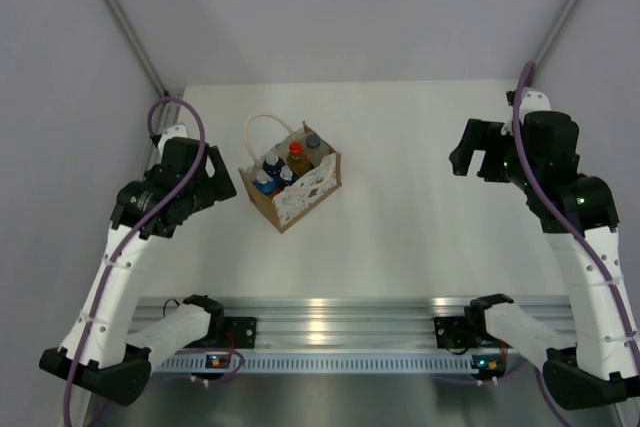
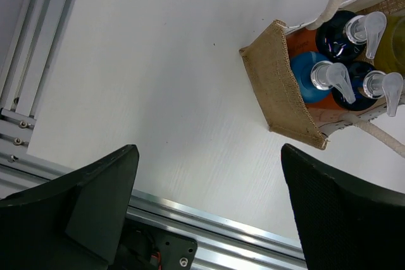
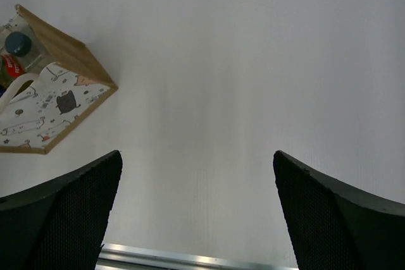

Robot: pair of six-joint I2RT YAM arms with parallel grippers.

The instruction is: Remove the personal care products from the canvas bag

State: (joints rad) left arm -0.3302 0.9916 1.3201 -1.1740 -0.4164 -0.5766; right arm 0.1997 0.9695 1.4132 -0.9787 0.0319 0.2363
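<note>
The canvas bag (image 1: 300, 198) stands upright left of the table's middle, tan with a white patterned side and cream loop handles. Inside stand three blue bottles with clear pump tops (image 1: 272, 175), a yellow bottle with a red cap (image 1: 296, 152) and a whitish bottle with a dark grey cap (image 1: 313, 140). My left gripper (image 1: 218, 183) is open and empty, just left of the bag. In the left wrist view (image 2: 209, 181) the bag (image 2: 281, 90) and blue bottles (image 2: 308, 78) lie at upper right. My right gripper (image 1: 478, 160) is open and empty, far right of the bag (image 3: 54, 109).
An aluminium rail (image 1: 340, 313) runs along the table's near edge, with both arm bases on it. Grey walls close the left, right and back sides. One bag handle (image 1: 262, 128) arches up toward the back left.
</note>
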